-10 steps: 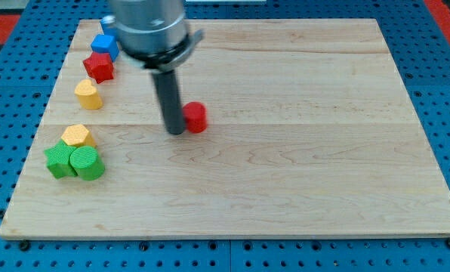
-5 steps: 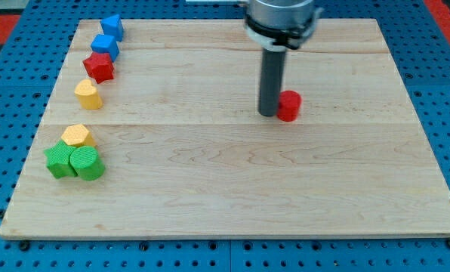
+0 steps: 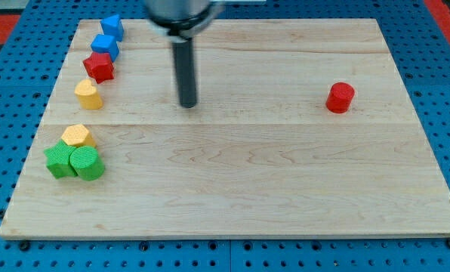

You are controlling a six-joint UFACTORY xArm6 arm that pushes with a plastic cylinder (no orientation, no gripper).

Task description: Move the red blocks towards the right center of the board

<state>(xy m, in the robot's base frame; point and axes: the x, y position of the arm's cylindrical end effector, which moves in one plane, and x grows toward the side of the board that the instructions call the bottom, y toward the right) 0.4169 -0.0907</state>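
Note:
A red cylinder block (image 3: 340, 98) stands at the view's right, about mid-height of the wooden board (image 3: 285, 189). A red star-shaped block (image 3: 99, 67) sits near the left edge, in a column of blocks. My tip (image 3: 188, 104) rests on the board left of centre, well apart from both red blocks. It is about a third of the board's width to the left of the red cylinder and to the right of the red star.
Two blue blocks (image 3: 112, 26) (image 3: 104, 47) lie above the red star. A yellow block (image 3: 88, 94) lies below it. Lower left, a yellow hexagon (image 3: 75, 135) touches a green block (image 3: 58, 161) and a green cylinder (image 3: 86, 163).
The red cylinder slid from the board's middle to the right. My tip pushed it, then moved back left and now stands apart from it.

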